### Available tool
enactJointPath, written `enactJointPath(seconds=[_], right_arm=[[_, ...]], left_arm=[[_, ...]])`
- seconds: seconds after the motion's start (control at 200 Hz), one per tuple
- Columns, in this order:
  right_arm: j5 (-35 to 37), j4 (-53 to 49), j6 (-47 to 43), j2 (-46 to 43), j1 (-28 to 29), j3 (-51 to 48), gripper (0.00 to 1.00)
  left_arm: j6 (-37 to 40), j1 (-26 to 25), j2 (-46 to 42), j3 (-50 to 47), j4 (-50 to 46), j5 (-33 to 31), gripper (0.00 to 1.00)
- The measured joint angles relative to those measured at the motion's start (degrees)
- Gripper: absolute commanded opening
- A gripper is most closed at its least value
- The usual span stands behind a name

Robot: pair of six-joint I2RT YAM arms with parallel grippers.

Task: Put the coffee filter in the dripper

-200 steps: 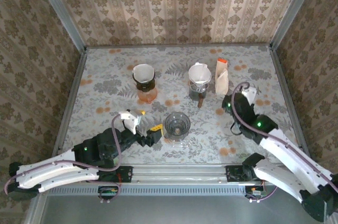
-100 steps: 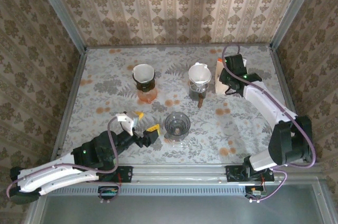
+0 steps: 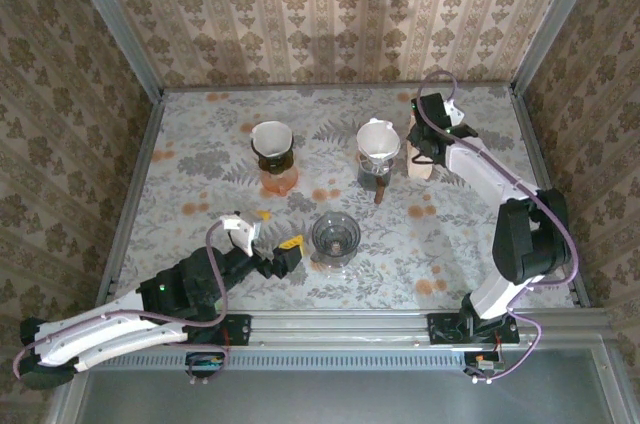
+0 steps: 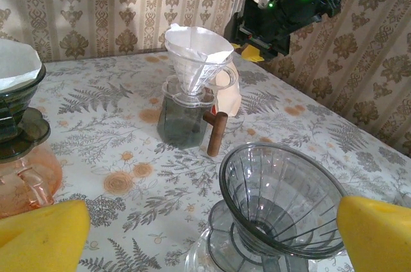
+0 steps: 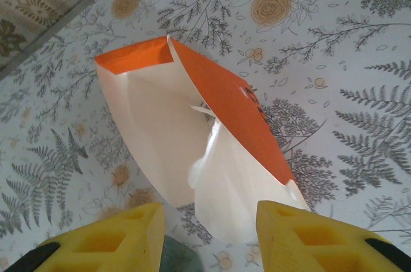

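Yellow left claw (image 4: 209,237) fingers (image 4: 38,237) wide, dripper (image 4: 280,198) just ahead

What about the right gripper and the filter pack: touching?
Cannot tell. In the right wrist view the filter pack's near edge lies between the right gripper's yellow fingers, close to both, but neither contact nor a gap shows plainly.

In the left wrist view the bottom edge cuts off both yellow fingers (image 4: 38,237) and the base of the empty dripper (image 4: 279,195). The left edge crops the orange server (image 4: 26,176). The glass server (image 4: 186,115) hides most of the filter pack (image 4: 228,95). From above, the right arm (image 3: 485,169) covers its own jaws. In the right wrist view, the 2 fingers (image 5: 106,237) run off the bottom edge.
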Motion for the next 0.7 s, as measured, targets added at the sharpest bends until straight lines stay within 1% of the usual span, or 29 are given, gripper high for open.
enactJointPath(seconds=[0.18, 0.425, 0.54, 0.7], right_arm=[[0.0, -0.13, 3.78, 4.09, -0.02, 1.99, 0.44], [0.0, -0.17, 6.67, 7.3, -0.7, 2.73, 0.43], [-0.02, -0.15, 7.28, 8.63, -0.83, 3.32, 0.37], [-0.02, -0.13, 7.87, 8.85, -0.83, 3.39, 0.22]], left_arm=[[-0.02, 0.0, -0.02, -0.59, -0.02, 0.0, 1.0], [-0.42, 0.39, -0.85, -1.01, -0.02, 0.0, 1.0], [-0.63, 0.42, -1.49, -1.22, 0.0, 0.0, 1.0], [-1.31, 0.5, -1.86, -1.46, -0.02, 0.0, 1.0]])
